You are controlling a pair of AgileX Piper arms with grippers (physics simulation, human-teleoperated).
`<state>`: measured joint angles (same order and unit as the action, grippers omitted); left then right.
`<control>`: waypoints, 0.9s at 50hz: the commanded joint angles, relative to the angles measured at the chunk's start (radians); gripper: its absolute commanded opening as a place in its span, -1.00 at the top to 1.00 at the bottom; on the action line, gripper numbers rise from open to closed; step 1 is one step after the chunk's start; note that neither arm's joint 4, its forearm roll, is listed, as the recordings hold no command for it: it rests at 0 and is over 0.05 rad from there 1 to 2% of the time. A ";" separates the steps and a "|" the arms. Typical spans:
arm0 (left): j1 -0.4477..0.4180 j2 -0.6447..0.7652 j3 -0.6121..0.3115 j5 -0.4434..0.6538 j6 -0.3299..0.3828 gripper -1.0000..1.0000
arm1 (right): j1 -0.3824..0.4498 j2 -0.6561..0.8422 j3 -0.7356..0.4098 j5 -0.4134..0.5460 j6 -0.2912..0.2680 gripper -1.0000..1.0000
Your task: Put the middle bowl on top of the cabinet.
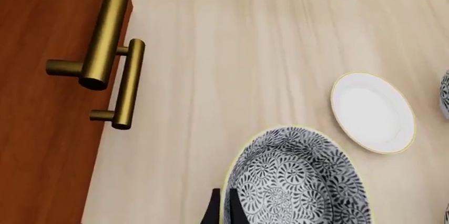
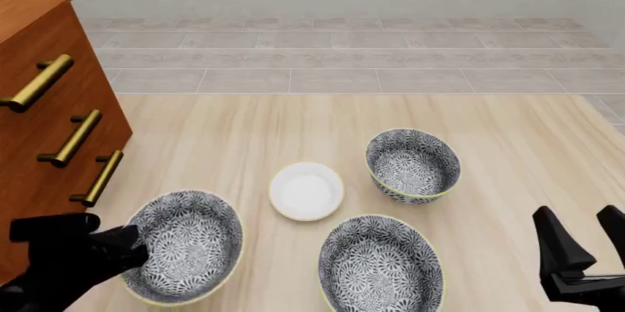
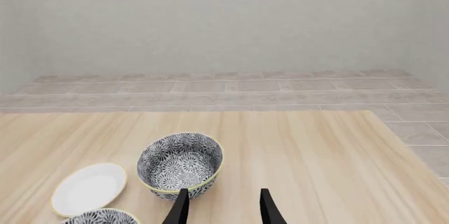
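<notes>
The middle bowl (image 2: 186, 246), wide and grey-and-white patterned with a yellow-green rim, sits at the front left of the table, close to the cabinet (image 2: 39, 143). My left gripper (image 2: 132, 250) is at the bowl's left rim. In the left wrist view its two dark fingers (image 1: 210, 212) pinch the rim of the middle bowl (image 1: 295, 182), one inside and one outside. I cannot tell whether the bowl is off the table. The reddish-brown cabinet (image 1: 42, 129) with brass handles (image 1: 105, 29) stands just beside it. My right gripper (image 2: 583, 242) hangs open at the front right, holding nothing.
A small white dish (image 2: 306, 191) lies mid-table. A second patterned bowl (image 2: 381, 266) sits at the front centre. A smaller, darker one (image 2: 413, 164) is behind it to the right, ahead of my right gripper (image 3: 223, 208). A tiled floor lies beyond the table's far edge.
</notes>
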<state>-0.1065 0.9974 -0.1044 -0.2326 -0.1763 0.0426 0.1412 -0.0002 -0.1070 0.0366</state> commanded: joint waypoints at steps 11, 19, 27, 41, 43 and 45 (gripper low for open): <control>-0.041 -0.084 -0.119 0.196 -0.038 1.00 | 0.006 0.016 0.000 -0.013 -0.007 -1.00; -0.030 -0.012 -0.148 0.226 -0.179 1.00 | 0.006 0.027 0.000 -0.023 -0.007 -1.00; -0.041 -0.040 -0.163 0.237 -0.180 1.00 | 0.005 0.021 0.000 -0.018 -0.007 -1.00; -0.062 -0.083 -0.212 0.307 -0.250 1.00 | 0.005 0.013 0.000 -0.011 -0.005 -1.00; -0.066 -0.095 -0.223 0.325 -0.256 1.00 | 0.004 0.009 0.000 -0.006 -0.004 -1.00; -0.064 -0.106 -0.236 0.340 -0.254 1.00 | 0.004 0.010 0.000 -0.007 -0.004 -1.00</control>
<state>-0.1643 0.9287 -0.2929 0.0515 -0.4052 0.0472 0.1558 -0.0002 -0.1184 0.0317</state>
